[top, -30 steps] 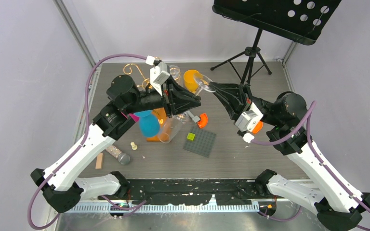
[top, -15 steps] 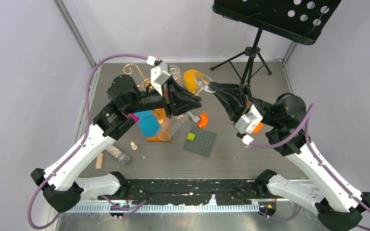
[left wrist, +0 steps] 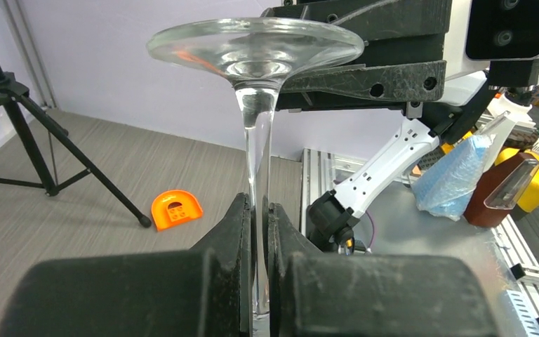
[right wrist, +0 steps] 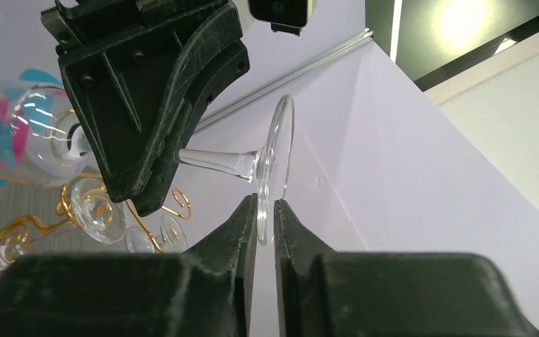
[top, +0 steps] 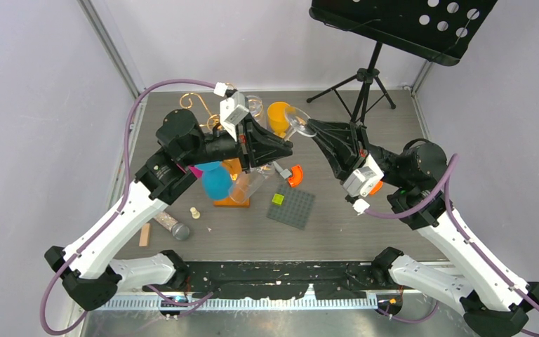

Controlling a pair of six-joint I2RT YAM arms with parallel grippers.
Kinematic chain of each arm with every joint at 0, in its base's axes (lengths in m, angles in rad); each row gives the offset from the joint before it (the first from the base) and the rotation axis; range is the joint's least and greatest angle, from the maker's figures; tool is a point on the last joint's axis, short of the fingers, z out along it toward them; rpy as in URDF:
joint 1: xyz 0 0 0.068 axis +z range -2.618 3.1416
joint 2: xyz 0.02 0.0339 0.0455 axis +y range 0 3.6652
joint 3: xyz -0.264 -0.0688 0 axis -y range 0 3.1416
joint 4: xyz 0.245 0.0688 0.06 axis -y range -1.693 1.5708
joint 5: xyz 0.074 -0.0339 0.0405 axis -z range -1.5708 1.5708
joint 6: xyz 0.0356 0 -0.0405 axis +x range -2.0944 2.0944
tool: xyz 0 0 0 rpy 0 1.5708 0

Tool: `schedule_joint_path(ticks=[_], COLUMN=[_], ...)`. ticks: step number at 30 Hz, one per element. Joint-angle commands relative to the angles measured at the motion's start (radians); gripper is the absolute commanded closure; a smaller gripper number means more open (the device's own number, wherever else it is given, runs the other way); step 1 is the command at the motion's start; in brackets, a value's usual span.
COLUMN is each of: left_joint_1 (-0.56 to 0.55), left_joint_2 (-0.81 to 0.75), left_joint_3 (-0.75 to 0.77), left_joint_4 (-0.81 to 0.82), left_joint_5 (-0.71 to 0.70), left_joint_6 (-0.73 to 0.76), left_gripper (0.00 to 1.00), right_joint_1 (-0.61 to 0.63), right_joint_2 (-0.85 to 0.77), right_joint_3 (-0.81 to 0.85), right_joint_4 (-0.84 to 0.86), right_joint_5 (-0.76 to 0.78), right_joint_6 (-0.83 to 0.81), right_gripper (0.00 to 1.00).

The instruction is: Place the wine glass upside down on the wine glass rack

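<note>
While both arms meet above the middle of the surface [top: 365, 232], the top view shows the wine glass [top: 297, 121] held tilted in the air between them. Its foot points toward 1 o'clock, just beside an orange cup [top: 278, 116]. Its bowl lies toward 7 o'clock, overlapping the orange base of the wine glass rack [top: 226, 201]. The rack's gold scrolls curl at 11 o'clock from the glass. The left end effector [top: 285, 149] is closed on the stem, and the right end effector [top: 314, 128] reaches in from 4 o'clock to the foot. A grey studded plate [top: 293, 210] with a small green block [top: 277, 199] lies at 6 o'clock. A black music stand [top: 400, 24] rises at 1 o'clock.

From the left wrist, the stem [left wrist: 256, 140] runs straight up toward 12 o'clock. It is clamped between the two left fingers [left wrist: 231, 232], and the round foot spreads at the top. The right end effector's black bars sit at 2 o'clock with the foot's edge between them. An orange piece [left wrist: 175, 208] lies on the surface at 9 o'clock, and a tripod leg [left wrist: 77, 168] stands beyond it.

From the right wrist, the foot [right wrist: 278, 154] is seen edge-on. Its lower rim sits loose in the narrow gap between the right fingers [right wrist: 242, 225]. The stem runs toward 9 o'clock into the left end effector [right wrist: 161, 168]. Other glasses [right wrist: 98, 213] hang among the gold wires at 8 o'clock.
</note>
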State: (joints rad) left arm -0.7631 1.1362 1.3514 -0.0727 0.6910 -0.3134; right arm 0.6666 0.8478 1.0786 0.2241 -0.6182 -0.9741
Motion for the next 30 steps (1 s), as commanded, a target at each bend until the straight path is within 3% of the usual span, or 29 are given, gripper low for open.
schedule_joint_path(ticks=[1, 4, 10, 15, 20, 24, 30], left_joint_1=[0.027, 0.071, 0.214, 0.358, 0.594, 0.651, 0.773], left_joint_2=[-0.056, -0.104, -0.260, -0.324, -0.335, -0.339, -0.326], left_joint_3=[0.018, 0.013, -0.002, 0.023, 0.038, 0.062, 0.073], left_joint_4=[-0.014, -0.018, -0.026, -0.104, -0.077, -0.143, -0.106], left_joint_5=[-0.001, -0.021, -0.067, -0.056, 0.082, 0.033, 0.007], left_joint_6=[0.048, 0.050, 0.070, 0.155, 0.134, 0.248, 0.309], left_gripper=[1.00, 1.00, 1.00, 1.00, 1.00, 1.00, 1.00], right_joint_1=[0.006, 0.005, 0.005, 0.005, 0.005, 0.005, 0.005], right_joint_2=[-0.006, 0.013, 0.067, 0.175, 0.257, 0.313, 0.467], right_joint_3=[0.018, 0.024, 0.047, 0.178, 0.291, 0.351, 0.551], right_joint_4=[0.130, 0.164, 0.178, 0.071, -0.110, -0.156, -0.354], right_joint_5=[0.024, 0.007, 0.066, 0.198, 0.168, 0.169, 0.181], right_joint_6=[0.040, 0.082, 0.190, 0.393, 0.485, 0.622, 0.838], right_gripper=[0.76, 0.61, 0.49, 0.48, 0.50, 0.50, 0.53])
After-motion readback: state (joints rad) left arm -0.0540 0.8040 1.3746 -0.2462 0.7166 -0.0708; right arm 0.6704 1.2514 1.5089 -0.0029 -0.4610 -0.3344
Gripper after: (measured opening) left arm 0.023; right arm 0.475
